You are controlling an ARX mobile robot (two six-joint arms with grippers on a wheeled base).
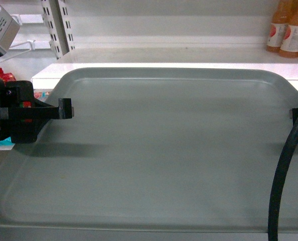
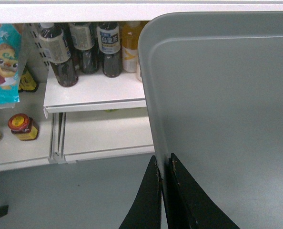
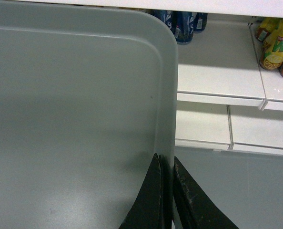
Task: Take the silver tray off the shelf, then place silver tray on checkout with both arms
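- Head view: the silver tray (image 1: 164, 150) fills most of the frame, lying flat and wide, with its far edge just in front of the white shelf (image 1: 164, 70). The left end effector (image 1: 63, 109) sits at the tray's left rim, a black finger reaching over the edge. At the right rim only a small dark tip of the right end effector (image 1: 291, 113) shows, beside a thick black cable (image 1: 284, 175). Orange bottles (image 1: 289, 27) stand at the back of an upper shelf board.
- Left wrist view: the left end effector (image 2: 164, 191) is pinched narrow on the tray's (image 2: 227, 119) left rim, one finger on each side of the edge. The tray hangs over the floor, with lower shelf boards carrying dark bottles (image 2: 79, 50) beyond it.
- Right wrist view: the right end effector (image 3: 166, 195) is likewise narrowed onto the tray's (image 3: 75, 119) right rim, the edge caught between its fingers. Blue cans (image 3: 182, 21) and yellow packs (image 3: 277, 45) stand on shelf boards beyond.
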